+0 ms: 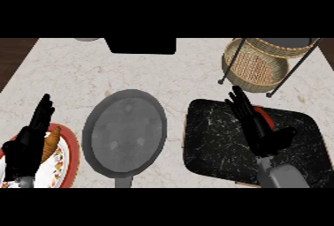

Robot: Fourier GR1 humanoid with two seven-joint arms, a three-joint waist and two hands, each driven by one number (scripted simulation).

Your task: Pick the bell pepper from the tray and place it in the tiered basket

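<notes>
**One pepper on the tray, under an open hand**

The right hand [257, 128] lies over the one black tray [209, 141] with its fingers straight. It mostly hides the single red bell pepper [263, 112]. One tiered basket [254, 68] stands beyond. One grey pan [124, 132] sits mid-counter. The left hand [26, 141] rests open over one plate [65, 154].

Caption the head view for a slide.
Right hand open over the red bell pepper on the black tray, tiered basket beyond; left hand rests over a plate.
</notes>
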